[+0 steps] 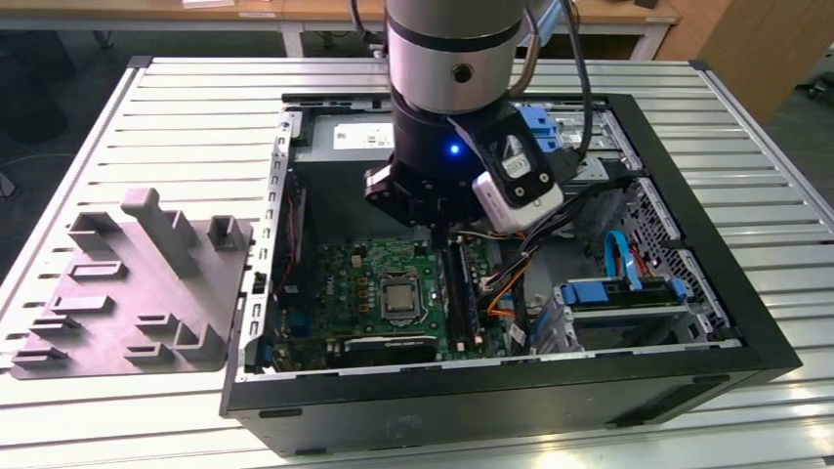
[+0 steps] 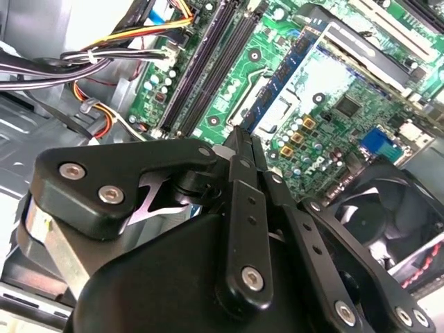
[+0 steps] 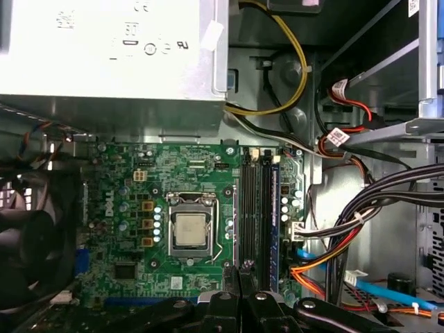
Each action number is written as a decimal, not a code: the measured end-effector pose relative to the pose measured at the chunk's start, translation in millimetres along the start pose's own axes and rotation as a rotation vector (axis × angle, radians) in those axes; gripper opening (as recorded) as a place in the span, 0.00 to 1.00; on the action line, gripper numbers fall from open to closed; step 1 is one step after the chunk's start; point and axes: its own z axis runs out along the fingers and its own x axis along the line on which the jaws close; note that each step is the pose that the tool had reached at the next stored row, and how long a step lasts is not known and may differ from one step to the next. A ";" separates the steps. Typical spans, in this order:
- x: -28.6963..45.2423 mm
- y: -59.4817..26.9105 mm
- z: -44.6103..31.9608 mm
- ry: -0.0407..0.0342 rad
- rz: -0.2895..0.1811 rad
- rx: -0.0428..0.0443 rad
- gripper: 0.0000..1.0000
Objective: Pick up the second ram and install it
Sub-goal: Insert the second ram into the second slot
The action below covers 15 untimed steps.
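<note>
The gripper [image 2: 241, 133] hangs inside the open computer case [image 1: 769, 332], low over the green motherboard [image 3: 125, 208]. In both wrist views its two black fingers [image 2: 244, 208] lie pressed together up to the tips, and a thin stick is held between them. The fingertips stand over one end of the black memory slots [image 3: 248, 208], on the side of the slots that faces the processor [image 3: 189, 230]. The tips touch neither the board nor a slot.

The second ram [image 3: 275, 215], a thin dark stick with a bluish tint, is held on its edge by the fingertips, above the board. It runs parallel to the black slots, just beside them.

The processor sits in its square socket, near the slots, on the side away from the cables. A black fan [image 2: 388, 208] is mounted at the edge of the board, beyond the processor. The grey power supply [image 3: 104, 48] lies along one end of the board.

In the exterior view the case lies on a slatted metal table [image 1: 195, 107]. A grey fixture [image 1: 144, 293] with upright blocks rests beside the case, on the exterior view's left. A blue drive bracket [image 1: 600, 291] sits in the case on the exterior view's right.
</note>
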 end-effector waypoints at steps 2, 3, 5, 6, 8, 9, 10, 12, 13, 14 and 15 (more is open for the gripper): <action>-0.5 -0.1 2.3 0.0001 0.000 0.0002 0.12; -0.5 -0.1 3.8 0.0000 0.000 0.0000 0.12; -0.5 -0.2 6.9 0.0001 0.000 0.0002 0.12; -0.5 -0.3 8.7 0.0001 0.000 0.0003 0.12; -0.4 -0.4 12.3 0.0001 0.000 0.0002 0.12; -0.7 -0.4 14.0 0.0001 0.000 0.0002 0.12; -1.3 -0.5 15.4 0.0000 0.000 0.0001 0.12; -3.1 -0.5 17.7 0.0001 0.000 0.0001 0.12; -4.2 -0.6 18.9 0.0001 0.000 0.0000 0.12; -5.3 -0.6 20.1 0.0001 0.000 0.0000 0.12; -6.5 -0.6 21.3 0.0001 0.000 -0.0002 0.12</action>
